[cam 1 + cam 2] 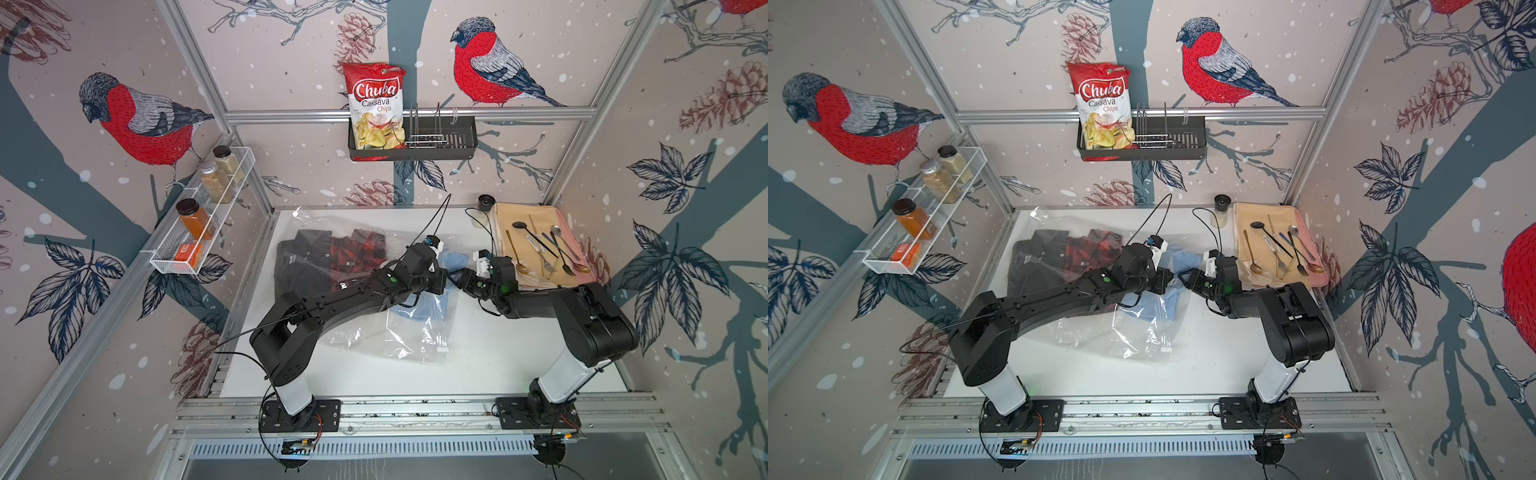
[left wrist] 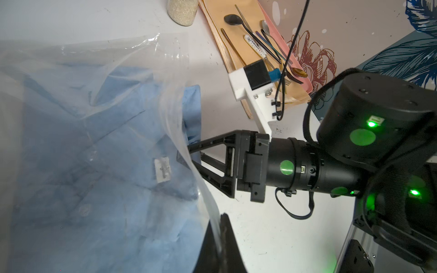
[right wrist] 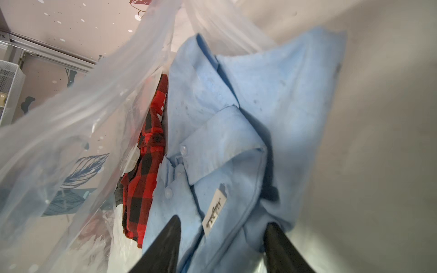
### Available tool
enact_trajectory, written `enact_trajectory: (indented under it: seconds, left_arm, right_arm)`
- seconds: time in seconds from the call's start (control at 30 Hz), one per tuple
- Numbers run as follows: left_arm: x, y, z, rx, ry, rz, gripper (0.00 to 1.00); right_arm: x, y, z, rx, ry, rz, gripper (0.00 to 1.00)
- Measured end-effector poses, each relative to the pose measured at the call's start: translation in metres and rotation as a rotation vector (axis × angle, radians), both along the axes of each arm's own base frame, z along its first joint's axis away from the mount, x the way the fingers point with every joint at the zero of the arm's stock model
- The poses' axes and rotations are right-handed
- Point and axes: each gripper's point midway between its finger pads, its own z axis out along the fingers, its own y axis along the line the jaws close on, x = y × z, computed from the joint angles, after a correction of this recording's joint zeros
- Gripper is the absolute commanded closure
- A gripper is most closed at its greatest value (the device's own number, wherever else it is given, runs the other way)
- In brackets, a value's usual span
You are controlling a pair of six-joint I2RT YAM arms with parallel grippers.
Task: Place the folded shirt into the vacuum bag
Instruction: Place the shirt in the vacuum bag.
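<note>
- Here, the clear bag (image 1: 365, 336) holds a plaid shirt (image 3: 142, 170) and most of a blue shirt (image 3: 272, 94).
- Left claw (image 2: 220, 227) is clamped on the bag's rim.
- Right claw (image 3: 223, 223) gapes astride the blue shirt's collar, plain only from its wrist view.

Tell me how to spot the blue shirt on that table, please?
On the white table, a large clear vacuum bag lies across the middle. The light blue shirt sits at the bag's mouth, on the side nearest the mat of cutlery. Its neighbours are a red-and-black plaid shirt and a dark shirt; only this one is plain pale blue.
</note>
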Motion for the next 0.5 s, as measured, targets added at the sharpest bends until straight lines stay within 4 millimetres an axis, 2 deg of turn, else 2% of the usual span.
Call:
enact_trajectory:
  seconds: [0.13, 0.2, 0.5]
  left_arm:
    - [0.000, -0.002, -0.001, -0.002, 0.004, -0.006, 1.00]
    - [0.000, -0.003, -0.001, -0.002, 0.006, -0.009, 1.00]
    - [0.002, -0.007, -0.003, -0.002, 0.012, -0.015, 1.00]
  right_arm:
    - [0.004, 0.005, -0.012, -0.009, 0.034, 0.000, 0.80]
    - [0.006, 0.009, -0.017, -0.002, 0.055, -0.002, 0.86]
    - [0.023, 0.040, -0.010, 0.021, 0.010, 0.052, 0.87]
